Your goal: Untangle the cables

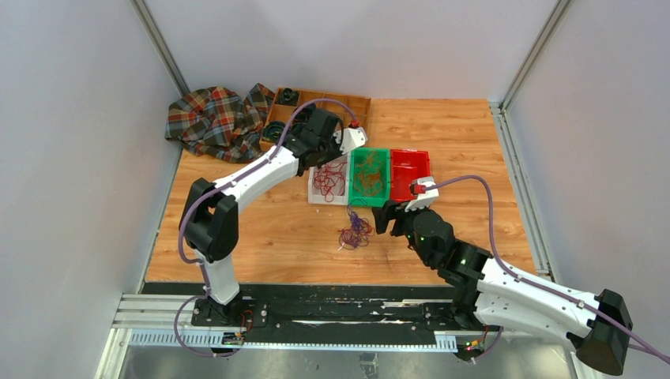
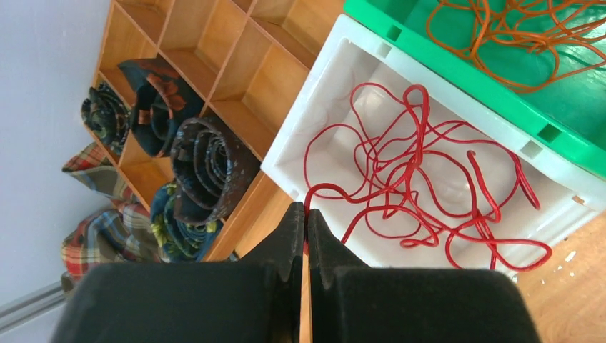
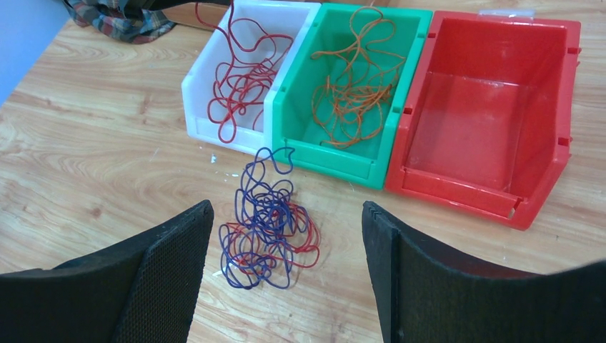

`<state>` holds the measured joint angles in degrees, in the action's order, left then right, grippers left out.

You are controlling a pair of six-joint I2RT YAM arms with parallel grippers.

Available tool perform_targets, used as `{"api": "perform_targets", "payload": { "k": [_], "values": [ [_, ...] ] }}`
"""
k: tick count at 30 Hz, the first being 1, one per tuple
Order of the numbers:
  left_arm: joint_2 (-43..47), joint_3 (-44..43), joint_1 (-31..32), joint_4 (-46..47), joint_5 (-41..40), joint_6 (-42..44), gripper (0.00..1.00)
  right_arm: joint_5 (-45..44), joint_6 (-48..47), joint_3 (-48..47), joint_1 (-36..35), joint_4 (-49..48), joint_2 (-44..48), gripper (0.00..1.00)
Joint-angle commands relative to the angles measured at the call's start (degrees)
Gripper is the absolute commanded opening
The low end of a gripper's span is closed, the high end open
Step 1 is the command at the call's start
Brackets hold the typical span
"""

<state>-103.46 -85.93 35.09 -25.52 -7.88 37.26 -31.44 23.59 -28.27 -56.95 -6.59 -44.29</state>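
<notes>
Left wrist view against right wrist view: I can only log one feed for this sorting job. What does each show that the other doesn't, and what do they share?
Only left wrist: the wooden organizer with rolled fabrics, and the left gripper shut, apparently pinching a strand of the red cable.
Only right wrist: the empty red bin, the purple-blue tangle on the table with some red mixed in, and the open right gripper facing it.
Both: the white bin holding the red cable, the green bin holding the orange cable.

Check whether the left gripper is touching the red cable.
Touching. Left wrist view: an end of the red cable runs from the white bin into the shut left gripper.
</notes>
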Motion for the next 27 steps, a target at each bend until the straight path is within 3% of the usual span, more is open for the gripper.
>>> {"api": "perform_targets", "payload": {
  "k": [1,20,22,24,27],
  "values": [
    [-2.46,2.71,-0.11,8.18,-0.05,-0.82,0.00,-0.61,1.32,0.54,0.93,1.56,-0.35,0.76],
    [-10.43,3.98,-1.62,15.97,-2.36,-5.05,0.01,2.96,2.64,1.03,3.14,3.86,-0.40,0.78],
    [-9.32,2.34,-2.29,13.73,-1.19,-7.00,0.11,3.19,2.44,1.03,3.16,4.31,0.17,0.78],
    [-7.86,0.40,-3.28,11.63,1.23,-9.47,0.29,3.43,2.45,1.03,3.14,4.68,0.68,0.78],
    [-5.45,-2.45,-4.91,8.96,3.50,-14.46,0.45,4.18,2.47,0.67,3.33,5.18,1.27,0.78]
  ]
}}
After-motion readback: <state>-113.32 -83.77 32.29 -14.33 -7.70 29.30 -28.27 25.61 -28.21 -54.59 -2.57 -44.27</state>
